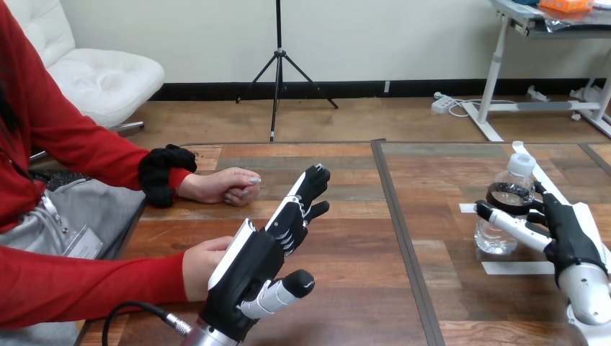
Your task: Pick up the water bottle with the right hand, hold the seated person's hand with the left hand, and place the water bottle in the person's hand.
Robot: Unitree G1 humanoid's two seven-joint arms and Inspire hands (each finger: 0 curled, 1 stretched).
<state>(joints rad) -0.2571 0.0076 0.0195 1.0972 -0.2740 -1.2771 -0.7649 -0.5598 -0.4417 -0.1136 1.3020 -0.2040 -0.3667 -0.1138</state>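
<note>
Clear water bottle (492, 236), upright, right of frame, just left of right hand (569, 234); not yet clasped. Left hand (252, 267) straight-fingered, lower centre, beside person's hand (198, 263).

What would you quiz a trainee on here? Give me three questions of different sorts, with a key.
1. True or false: the water bottle lies on its side.
2. Multiple choice: the right robot hand is A) open and away from the bottle, B) open at the bottle, C) closed on nothing.
3. Fill in: the left robot hand, fingers straight, is beside the person's nearer hand; the farther hand rests on the ___.
Key: 1 false, it stands upright; 2 B; 3 table.
</note>
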